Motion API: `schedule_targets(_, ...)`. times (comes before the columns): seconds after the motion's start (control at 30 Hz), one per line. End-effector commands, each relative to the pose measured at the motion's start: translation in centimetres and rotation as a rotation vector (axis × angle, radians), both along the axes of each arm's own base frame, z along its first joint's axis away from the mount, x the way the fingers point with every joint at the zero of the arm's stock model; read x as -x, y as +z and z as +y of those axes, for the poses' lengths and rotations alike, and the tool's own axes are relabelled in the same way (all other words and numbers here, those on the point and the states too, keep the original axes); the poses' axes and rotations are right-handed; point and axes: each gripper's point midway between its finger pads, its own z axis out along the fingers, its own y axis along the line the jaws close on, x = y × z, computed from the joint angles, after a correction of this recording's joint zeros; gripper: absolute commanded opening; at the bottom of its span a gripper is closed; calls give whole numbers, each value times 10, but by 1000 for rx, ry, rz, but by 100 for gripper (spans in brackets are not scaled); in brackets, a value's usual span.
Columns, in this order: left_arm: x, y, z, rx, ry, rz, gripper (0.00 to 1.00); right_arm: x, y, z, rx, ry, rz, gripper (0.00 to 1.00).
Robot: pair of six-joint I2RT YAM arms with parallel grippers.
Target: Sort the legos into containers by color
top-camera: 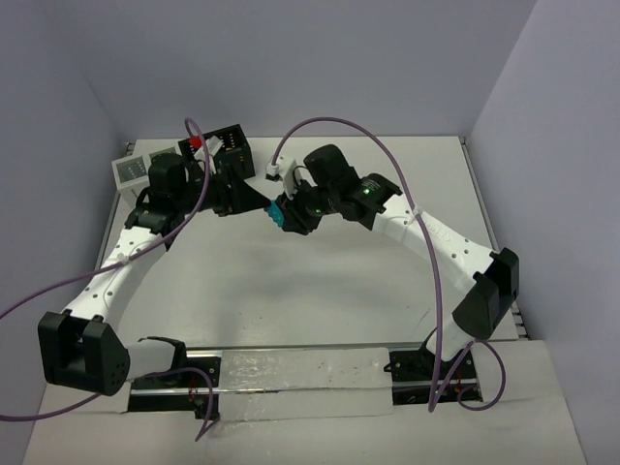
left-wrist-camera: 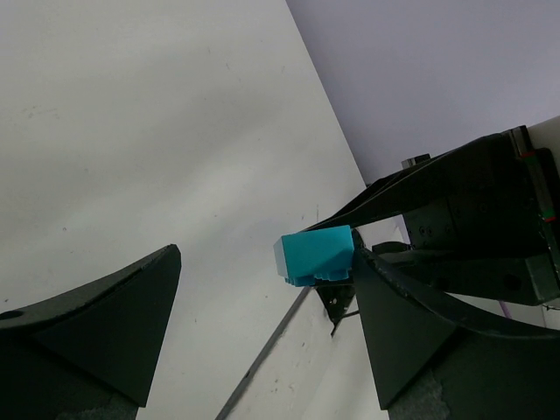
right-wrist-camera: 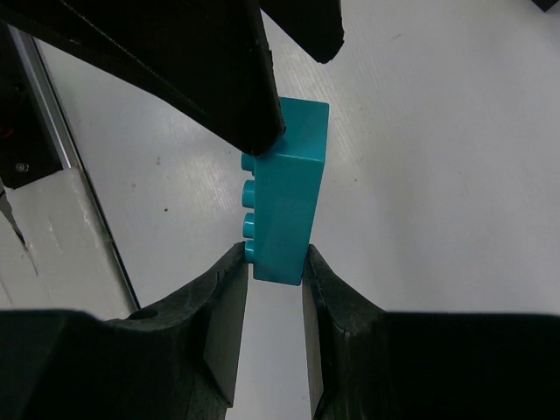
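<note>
My right gripper [top-camera: 286, 215] is shut on a teal lego brick [top-camera: 278, 215] and holds it above the table's middle back. In the right wrist view the brick [right-wrist-camera: 287, 197] stands between my fingers [right-wrist-camera: 223, 297], studs facing left. My left gripper [top-camera: 254, 199] is open right beside it. In the left wrist view one of its fingers [left-wrist-camera: 411, 324] touches the brick [left-wrist-camera: 315, 254]. The black container [top-camera: 229, 146] stands at the back behind the left gripper, with a red piece [top-camera: 197, 143] at its left corner. The white container [top-camera: 136, 170] stands at the back left.
Purple cables [top-camera: 339, 124] arch over both arms. A metal rail [top-camera: 300, 373] runs along the near edge between the arm bases. Grey walls close in the table at the back and sides.
</note>
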Motion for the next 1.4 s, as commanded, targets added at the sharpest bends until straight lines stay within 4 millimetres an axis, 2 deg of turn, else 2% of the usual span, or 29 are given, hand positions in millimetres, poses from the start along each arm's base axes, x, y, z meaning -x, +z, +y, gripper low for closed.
schedule_targets(0.0, 1, 13, -7, 9, -9, -51, 89, -5, 26, 9, -42, 9, -62, 0)
schedule_targets(0.43, 7, 10, -19, 25, -54, -34, 88, -2, 18, 13, -22, 20, -48, 0)
schedule_targets(0.57, 9, 7, -22, 28, -64, -24, 83, -3, 21, 14, -23, 17, -55, 0)
schedule_targets(0.77, 12, -5, -25, 21, -75, 4, 70, -6, 25, 15, -26, 4, -62, 0)
schedule_targets(0.9, 10, -6, -26, 14, -76, 8, 64, -5, 26, 16, -24, 6, -64, 0)
schedule_targets(1.07, 6, -9, -24, 0, -61, 9, 40, -4, 26, 15, -20, 9, -66, 0)
schedule_targets(1.13, 7, -9, -24, 4, -63, 11, 35, -4, 24, 15, -17, 7, -64, 0)
schedule_targets(1.2, 6, -8, -22, 1, -57, 4, 23, -4, 23, 14, -12, 7, -64, 0)
schedule_targets(1.23, 4, -7, -20, -1, -49, 2, 16, -3, 23, 14, -11, 8, -65, 4)
schedule_targets(1.27, 2, -7, -17, -4, -38, 1, 9, -4, 23, 13, -9, 7, -66, 14)
schedule_targets(1.33, -4, -4, -7, -12, -13, -14, 0, -3, 22, 12, -4, 3, -65, 55)
schedule_targets(1.37, -8, -3, 2, -17, 9, -17, 0, -3, 22, 11, -5, 1, -64, 66)
